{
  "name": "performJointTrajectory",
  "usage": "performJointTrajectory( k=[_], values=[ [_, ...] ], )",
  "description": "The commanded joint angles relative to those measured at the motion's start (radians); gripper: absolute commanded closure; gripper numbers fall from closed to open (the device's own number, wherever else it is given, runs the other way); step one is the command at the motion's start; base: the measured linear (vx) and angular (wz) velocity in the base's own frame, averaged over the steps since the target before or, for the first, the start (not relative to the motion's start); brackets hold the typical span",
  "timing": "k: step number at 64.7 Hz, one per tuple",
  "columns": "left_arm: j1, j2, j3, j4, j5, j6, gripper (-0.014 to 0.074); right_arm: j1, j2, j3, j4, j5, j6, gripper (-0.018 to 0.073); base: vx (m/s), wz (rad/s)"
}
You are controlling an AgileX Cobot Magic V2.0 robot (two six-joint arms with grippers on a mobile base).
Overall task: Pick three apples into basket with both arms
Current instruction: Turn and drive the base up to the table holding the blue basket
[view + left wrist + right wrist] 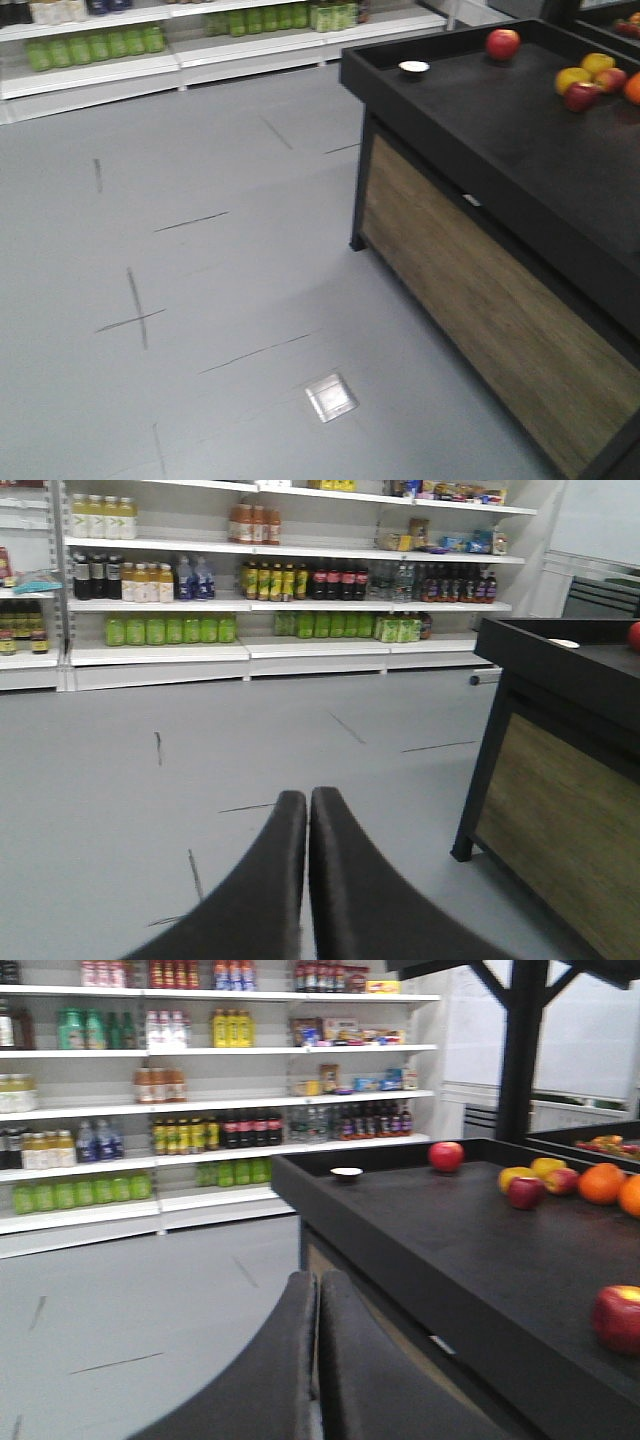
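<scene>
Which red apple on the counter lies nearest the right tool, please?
The red apple alone at the counter's near edge; the others sit farther back, one near the white dish, the rest in the fruit pile.

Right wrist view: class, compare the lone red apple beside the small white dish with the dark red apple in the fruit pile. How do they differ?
The lone red apple stands apart near the small white dish; the dark red apple sits against a yellow apple. The lone red apple looks brighter red; the dark red apple is a deeper maroon. Both are round and rest on the black display table.
</scene>
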Motion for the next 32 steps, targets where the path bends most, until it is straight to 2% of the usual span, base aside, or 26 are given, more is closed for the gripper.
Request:
performJointTrajectory(
  k=[1,32],
  values=[
    [0.003,-0.015,0.024,-0.007,-0.081,-0.006,0.0604,-0.006,-0.011,0.015,0.000,-0.073,-0.008,0.0564,0.12,-0.45],
    [0.003,-0.015,0.024,-0.007,-0.081,-0.006,0.0604,-0.006,-0.011,0.015,0.000,-0.073,-0.008,0.0564,0.11,-0.44]
  ],
)
